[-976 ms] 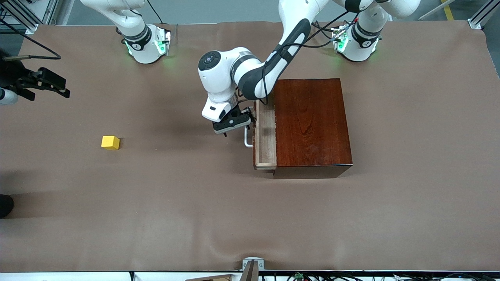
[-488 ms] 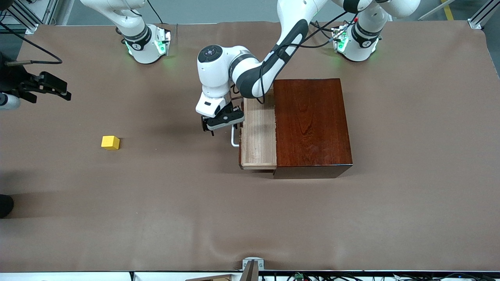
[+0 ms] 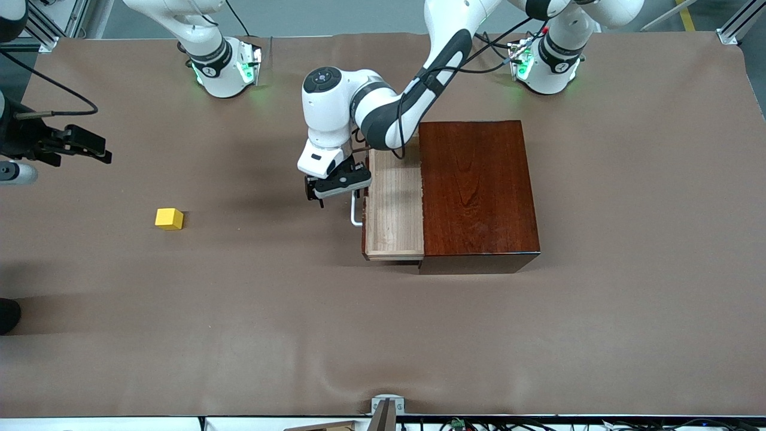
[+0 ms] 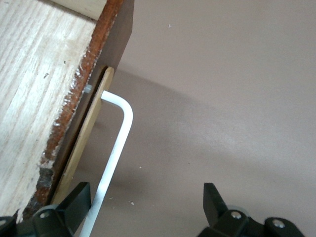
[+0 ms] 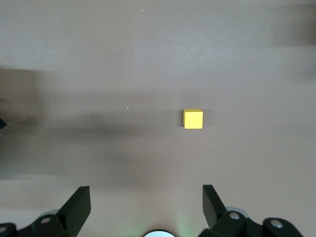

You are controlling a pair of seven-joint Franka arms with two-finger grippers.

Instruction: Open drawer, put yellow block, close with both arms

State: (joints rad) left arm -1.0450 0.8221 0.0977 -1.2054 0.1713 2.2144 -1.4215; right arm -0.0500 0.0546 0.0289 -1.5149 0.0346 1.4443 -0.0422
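Left tool [image 3: 331,187] is hanging with fingers spread around the white handle [image 3: 355,213] of the drawer [image 3: 395,206], already pulled out, while the right tool [image 3: 72,142], also spread, is hovering near the yellow block [image 3: 169,218], lying ungrasped on the surface [image 3: 239,311].

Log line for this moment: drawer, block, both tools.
drawer: pulled out, nothing inside | yellow block: on table, right arm's end | left tool: open, straddling white handle | right tool: open, not over block
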